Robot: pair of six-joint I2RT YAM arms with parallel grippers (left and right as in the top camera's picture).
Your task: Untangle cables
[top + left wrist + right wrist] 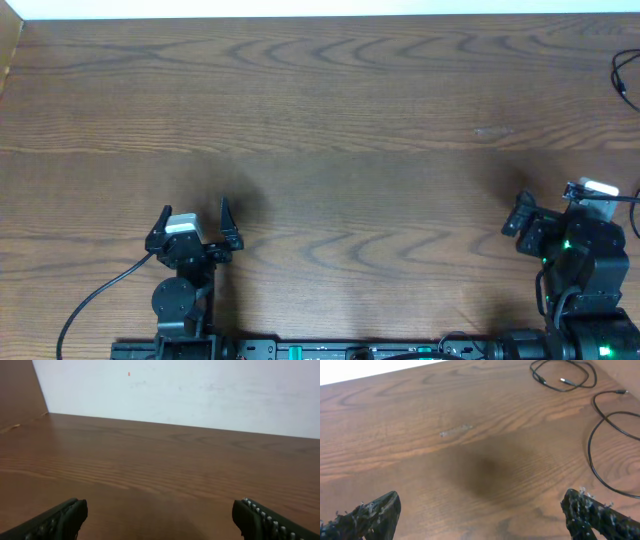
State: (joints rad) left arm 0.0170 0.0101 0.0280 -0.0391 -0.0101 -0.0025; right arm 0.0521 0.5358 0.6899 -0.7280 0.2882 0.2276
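Thin black cables lie loose on the wooden table. One forms a small loop with plug ends (564,375). A second strand curves in a wide arc along the right side (592,445). From overhead only a short bit of black cable (622,75) shows at the far right edge. My right gripper (480,512) is open above bare wood, well short of the cables, and sits at the table's near right (548,205). My left gripper (194,212) stands open at the near left, its fingers (55,522) wide apart over bare wood, far from the cables.
A thicker black wire (90,300) trails from the left gripper toward the front edge. A white wall (200,390) rises behind the table's far edge, and a wooden side panel (17,390) closes the far left corner.
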